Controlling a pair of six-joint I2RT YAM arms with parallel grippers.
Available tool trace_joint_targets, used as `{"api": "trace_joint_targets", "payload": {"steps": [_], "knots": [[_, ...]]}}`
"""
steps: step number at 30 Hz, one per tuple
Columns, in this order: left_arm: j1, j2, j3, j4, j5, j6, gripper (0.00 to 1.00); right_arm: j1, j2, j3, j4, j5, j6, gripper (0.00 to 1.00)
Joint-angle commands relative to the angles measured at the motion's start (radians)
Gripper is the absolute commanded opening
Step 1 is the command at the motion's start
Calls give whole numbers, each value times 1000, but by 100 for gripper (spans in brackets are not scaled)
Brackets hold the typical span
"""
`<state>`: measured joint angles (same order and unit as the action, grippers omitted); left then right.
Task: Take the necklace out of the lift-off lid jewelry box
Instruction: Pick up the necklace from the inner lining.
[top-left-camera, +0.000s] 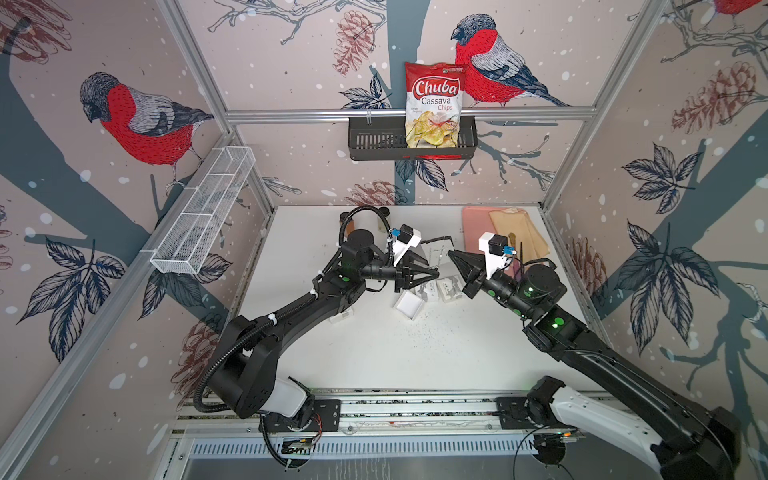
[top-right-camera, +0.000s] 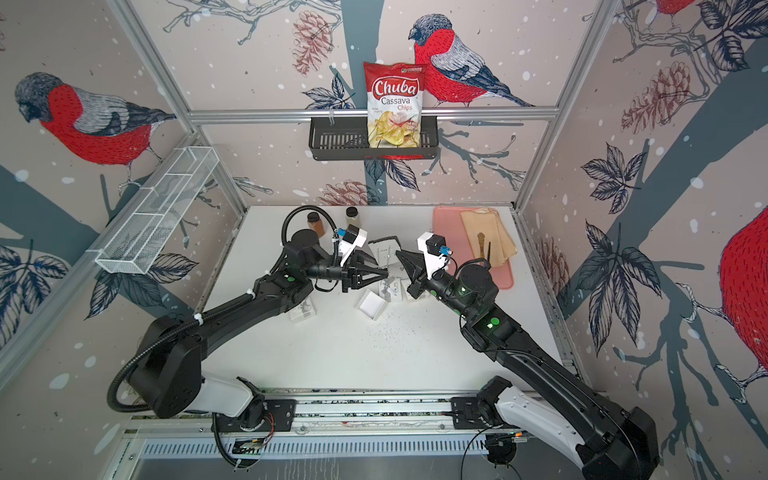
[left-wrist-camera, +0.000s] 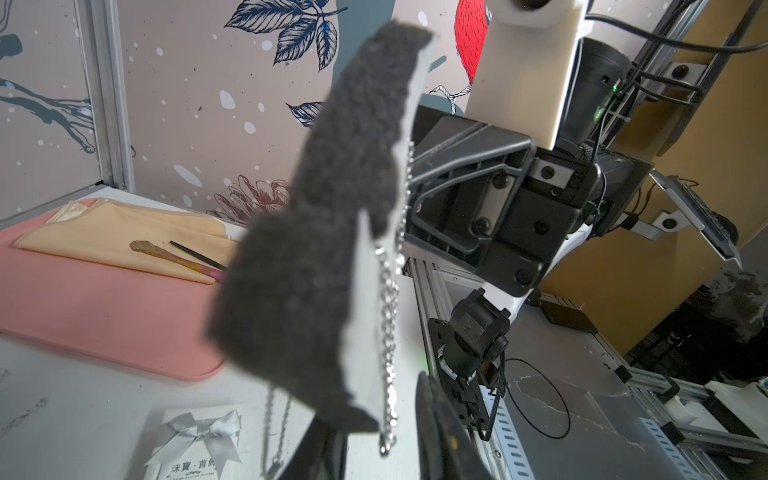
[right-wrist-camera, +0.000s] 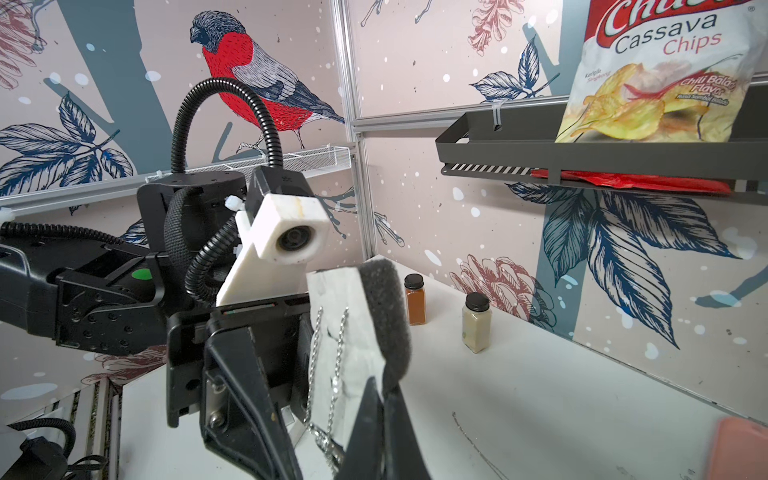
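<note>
My right gripper is shut on the edge of a grey foam pad with a white face, held upright above the table. The silver necklace lies down that white face, and its chain also shows in the right wrist view. My left gripper is open, its fingers on either side of the chain's dangling end without touching it. In both top views the two grippers meet tip to tip over the table's middle. The open white jewelry box sits below them.
White boxes with silver bows lie beside the open one, another under the left arm. A pink mat with a beige cloth is back right, two spice jars back left. Wall baskets hang above.
</note>
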<state>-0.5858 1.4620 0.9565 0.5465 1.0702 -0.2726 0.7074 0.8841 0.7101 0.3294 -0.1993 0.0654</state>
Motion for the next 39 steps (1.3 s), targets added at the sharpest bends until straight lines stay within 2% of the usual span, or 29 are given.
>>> {"api": "trace_joint_targets", "payload": {"steps": [1, 12, 25, 28, 35, 39], "knots": [[-2, 13, 0, 123, -4, -77, 31, 7, -11, -8, 49, 52, -16, 0], [-7, 38, -15, 244, -46, -171, 36, 23, -34, -40, 107, 119, -18, 0], [-12, 69, -9, 322, -100, -220, 37, 35, -30, -37, 109, 121, -10, 0], [-14, 75, -9, 346, -98, -234, 35, 37, -28, -36, 112, 125, -10, 0], [-20, 75, -11, 364, -81, -244, 22, 38, -29, -41, 124, 162, -12, 0], [-20, 75, -13, 364, -76, -247, 20, 38, -36, -52, 142, 196, -12, 0]]}}
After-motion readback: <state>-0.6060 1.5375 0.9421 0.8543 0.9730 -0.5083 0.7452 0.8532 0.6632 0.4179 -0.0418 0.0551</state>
